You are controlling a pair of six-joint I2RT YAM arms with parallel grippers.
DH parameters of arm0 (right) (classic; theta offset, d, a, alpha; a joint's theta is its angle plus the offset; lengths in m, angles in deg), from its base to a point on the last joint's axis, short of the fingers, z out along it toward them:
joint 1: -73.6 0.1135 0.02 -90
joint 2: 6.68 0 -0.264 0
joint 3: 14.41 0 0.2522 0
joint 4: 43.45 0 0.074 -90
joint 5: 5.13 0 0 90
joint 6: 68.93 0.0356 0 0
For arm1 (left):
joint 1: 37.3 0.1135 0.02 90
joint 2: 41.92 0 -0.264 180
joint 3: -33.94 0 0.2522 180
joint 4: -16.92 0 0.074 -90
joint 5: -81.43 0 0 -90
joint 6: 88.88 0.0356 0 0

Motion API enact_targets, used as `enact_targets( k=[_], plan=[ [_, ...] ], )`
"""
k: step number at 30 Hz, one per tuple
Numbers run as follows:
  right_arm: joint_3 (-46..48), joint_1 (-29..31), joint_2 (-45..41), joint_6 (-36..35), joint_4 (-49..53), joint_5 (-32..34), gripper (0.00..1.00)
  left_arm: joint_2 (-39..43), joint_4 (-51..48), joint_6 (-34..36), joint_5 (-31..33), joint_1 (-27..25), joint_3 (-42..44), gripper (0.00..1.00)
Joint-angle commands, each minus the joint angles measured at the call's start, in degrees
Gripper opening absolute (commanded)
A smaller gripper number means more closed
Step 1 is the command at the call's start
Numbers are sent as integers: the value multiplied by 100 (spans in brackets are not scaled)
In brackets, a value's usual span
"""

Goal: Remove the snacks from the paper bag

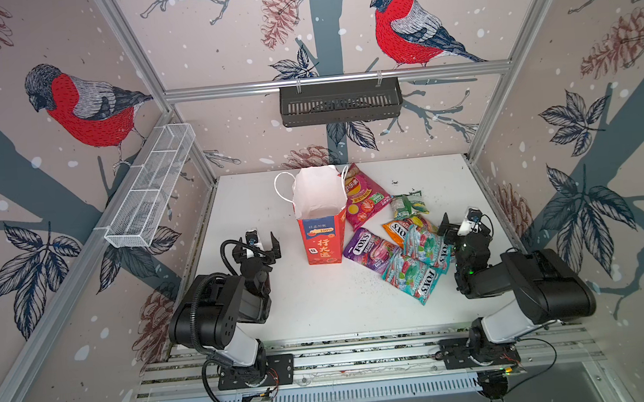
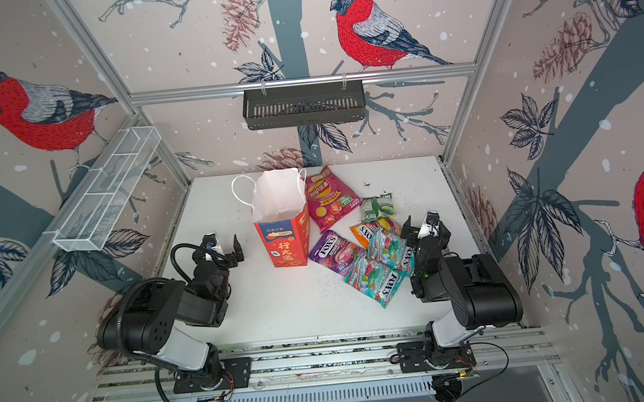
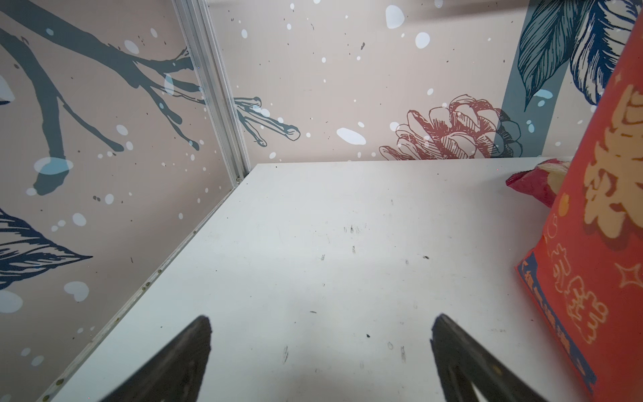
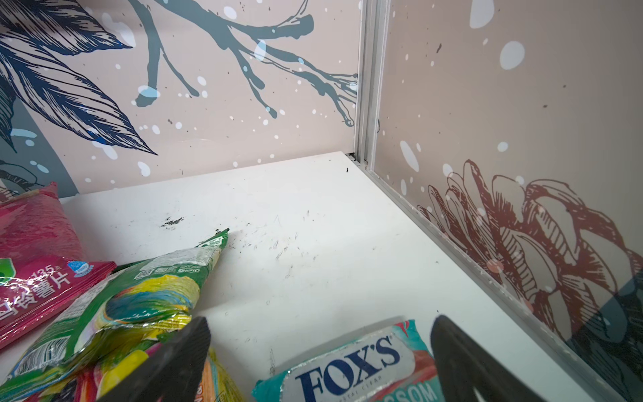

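Nearest me ran the mounting rail (image 1: pixel 364 353), well in front of the paper bag (image 1: pixel 321 241), carrying both arms. The left gripper (image 1: pixel 262 242) sat just left of the bag, jaws spread wide with only bare table (image 3: pixel 313 261) between them. I judged it parked there to steady the bag if required.

Right of the bag, the right gripper (image 1: pixel 465 225) hovered with jaws apart over a teal FOX'S pack (image 4: pixel 351 369), clamping nothing.

All six snacks lay outside, right of the bag:
- a second teal pack (image 1: pixel 413 279)
- a purple pack (image 1: pixel 369 250), just beside the bag's base
- the first teal pack
- an orange pack (image 1: pixel 395 228)
- a green-white pack (image 1: pixel 407 205)
- the pink chip bag (image 1: pixel 363 202), just beside the bag's far right edge

The bag stood upright, mouth open. Its white interior showed no pouch, though I could not see the bottom. I judged the unloading essentially complete.
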Motion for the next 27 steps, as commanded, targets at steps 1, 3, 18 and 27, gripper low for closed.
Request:
enact_targets(
  k=[1, 3, 18, 27],
  plan=[
    [6, 9, 0, -31, -127, -27, 99, 5, 283, 4, 28, 2, -20, 97],
    [2, 5, 2, -31, -127, -28, 100, 5, 281, 7, 30, 2, -23, 97],
    [5, 7, -3, -31, -127, -27, 100, 2, 242, 0, 21, -1, -39, 98],
    [2, 9, -2, -31, -128, -27, 99, 6, 206, -10, 25, 2, -61, 98]
  ],
)
